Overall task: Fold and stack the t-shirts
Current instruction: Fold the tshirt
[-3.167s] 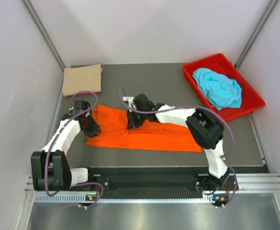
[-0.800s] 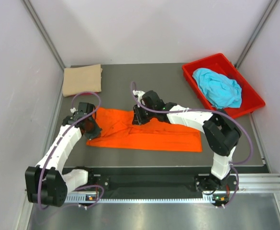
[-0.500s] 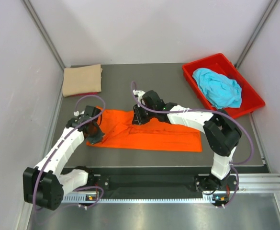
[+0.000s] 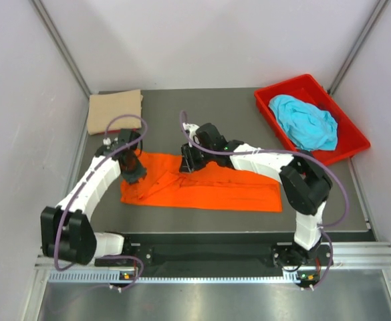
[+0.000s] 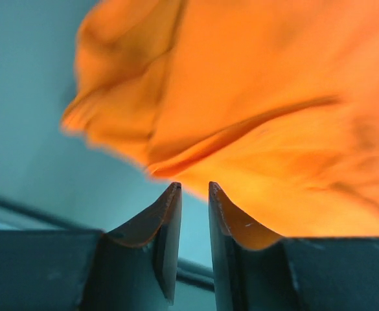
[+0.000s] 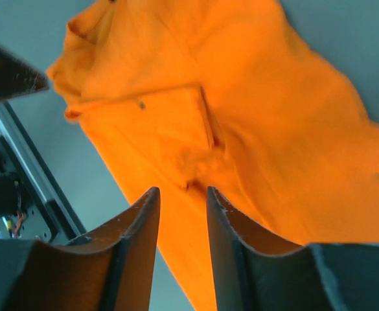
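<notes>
**Clerk:** Left gripper [image 5: 194, 188]: jaws a narrow slit apart, holding nothing; set over the left end of the bright orange cloth t-shirt [image 4: 215, 187]. Right gripper [image 6: 183, 191]: jaws parted a little wider, also holding nothing; set over the shirt's far edge by a small folded flap.

**Checker:** Shirt positions?

**Clerk:** Orange one lies in a long band across the near middle of the dark grey table [image 4: 215, 110]; folded tan t-shirt [image 4: 115, 112] at far left; crumpled turquoise t-shirt [image 4: 305, 124] inside the red plastic bin [image 4: 285, 89] at far right.

**Checker:** Hazards?

**Clerk:** With gaps this slim, a pinch may catch only the top layer, so the fold would peel open; uneven lifts between the arms would likely skew the band; the rumpled left end could bunch.
</notes>
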You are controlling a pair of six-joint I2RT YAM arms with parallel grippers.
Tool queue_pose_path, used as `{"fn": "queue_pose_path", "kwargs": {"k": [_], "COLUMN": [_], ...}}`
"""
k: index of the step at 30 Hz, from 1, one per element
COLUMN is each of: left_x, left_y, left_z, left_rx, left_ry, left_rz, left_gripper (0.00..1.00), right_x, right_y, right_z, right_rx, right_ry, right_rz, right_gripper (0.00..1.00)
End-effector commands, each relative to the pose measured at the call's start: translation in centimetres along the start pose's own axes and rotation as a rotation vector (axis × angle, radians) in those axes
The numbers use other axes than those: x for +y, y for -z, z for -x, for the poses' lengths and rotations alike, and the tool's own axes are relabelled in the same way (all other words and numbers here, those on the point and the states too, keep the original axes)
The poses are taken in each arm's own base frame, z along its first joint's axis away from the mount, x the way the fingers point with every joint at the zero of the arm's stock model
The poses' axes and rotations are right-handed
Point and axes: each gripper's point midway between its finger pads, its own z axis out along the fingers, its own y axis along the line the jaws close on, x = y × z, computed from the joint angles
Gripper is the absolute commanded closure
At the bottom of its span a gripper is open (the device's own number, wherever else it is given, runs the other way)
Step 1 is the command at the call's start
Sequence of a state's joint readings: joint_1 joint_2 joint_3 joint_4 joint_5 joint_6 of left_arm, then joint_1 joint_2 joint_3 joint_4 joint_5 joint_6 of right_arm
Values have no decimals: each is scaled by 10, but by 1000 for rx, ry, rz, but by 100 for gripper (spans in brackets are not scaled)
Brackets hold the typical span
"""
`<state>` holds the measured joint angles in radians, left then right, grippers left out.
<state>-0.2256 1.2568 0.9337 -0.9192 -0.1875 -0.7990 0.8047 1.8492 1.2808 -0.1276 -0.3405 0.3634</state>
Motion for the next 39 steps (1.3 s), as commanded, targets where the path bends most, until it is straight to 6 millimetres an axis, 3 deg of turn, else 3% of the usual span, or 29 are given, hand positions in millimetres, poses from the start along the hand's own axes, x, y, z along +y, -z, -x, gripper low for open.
{"fn": "queue_pose_path", "kwargs": {"k": [1, 2, 3, 5, 9, 12, 13, 18, 25, 32, 35, 36, 38, 39], "left_x": [-47, -58, -56, -61, -44, -44, -46, -58, -22, -17, -17, -16, -16, -15], "left_y": [9, 12, 0, -11, -50, -63, -65, -83, -114, -123, -125, -126, -127, -127], "left_z": [61, 77, 85, 99, 111, 118, 119, 119, 116, 111, 110, 109, 108, 108], "left_rx": [-98, -128, -108, -56, 37, 46, 52, 104, 109, 126, 131, 137, 139, 138], "left_ry": [10, 15, 18, 72, 140, 142, 140, 132, 135, 133, 130, 129, 129, 129], "left_rz": [-169, -204, -200, -295, -327, -381, -401, -457, -227, -202, -201, -196, -192, -189], "left_gripper": [68, 66, 65, 65, 65, 65, 65, 66, 66, 66, 66, 66, 66, 66], "right_x": [9, 9, 12, 8, 10, 12, 9, 10, 17, 16, 13, 15, 18, 20], "right_y": [-18, -22, -25, -40, -63, -71, -77, -89, -101, -100, -100, -98, -94, -89], "right_z": [30, 32, 41, 32, 29, 32, 23, 20, 13, 12, 10, 12, 12, 13], "right_rx": [-37, -33, -42, 1, 29, 42, 76, 91, 123, 129, 135, 131, 127, 116], "right_ry": [29, 28, 34, 24, 76, 124, 123, 131, 133, 139, 136, 137, 141, 148], "right_rz": [41, 42, 51, 64, 101, 115, 121, 144, 181, 173, 163, 165, 170, 177], "right_gripper": [64, 63, 61, 60, 56, 54, 53, 53, 54, 57, 69, 86, 98, 100]}}
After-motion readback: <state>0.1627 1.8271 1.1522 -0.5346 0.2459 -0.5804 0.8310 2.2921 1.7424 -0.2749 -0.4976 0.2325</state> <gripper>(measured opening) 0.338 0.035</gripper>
